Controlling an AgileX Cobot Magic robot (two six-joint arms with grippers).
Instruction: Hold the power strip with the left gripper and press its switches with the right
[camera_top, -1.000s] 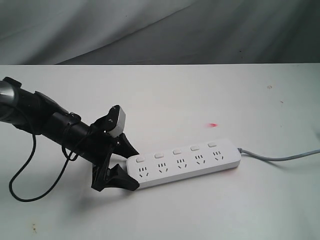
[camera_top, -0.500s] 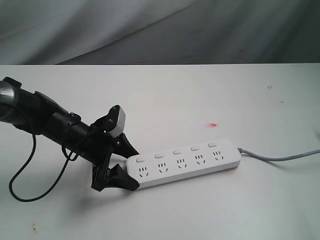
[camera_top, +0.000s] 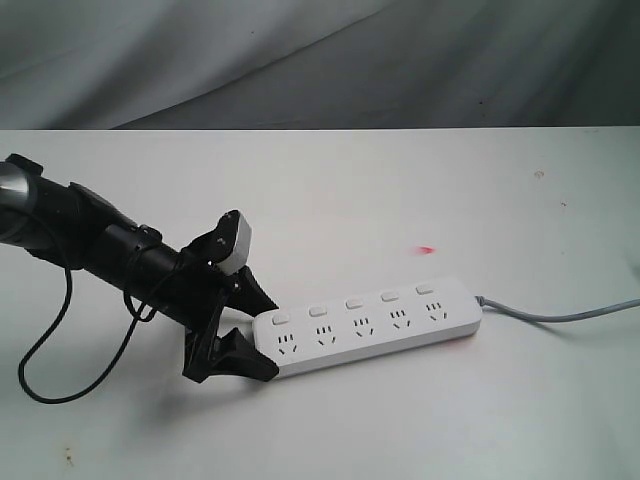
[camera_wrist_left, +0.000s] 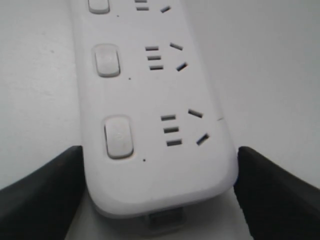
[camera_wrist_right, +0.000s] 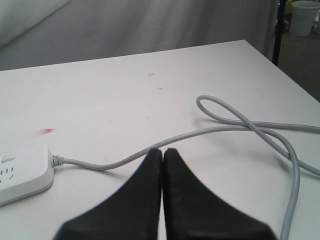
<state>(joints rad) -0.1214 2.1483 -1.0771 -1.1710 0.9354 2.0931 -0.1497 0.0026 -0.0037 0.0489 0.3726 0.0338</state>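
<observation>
The long white plastic power strip (camera_top: 365, 325) lies flat on the white table (camera_top: 400, 200), with its left end clamped across the width by the black left gripper (camera_top: 262, 338) and its long axis running to the right. The black right gripper (camera_wrist_right: 162, 150), fingers together, hangs beyond the end with the thin grey cable (camera_wrist_right: 225, 127), well apart from the small white switches (camera_top: 354, 303). The table between them looks open.

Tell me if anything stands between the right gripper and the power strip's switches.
Nothing blocks it. Only the thin grey cable lies flat on the table between the shut right gripper and the power strip; the switches sit uncovered on top.
</observation>
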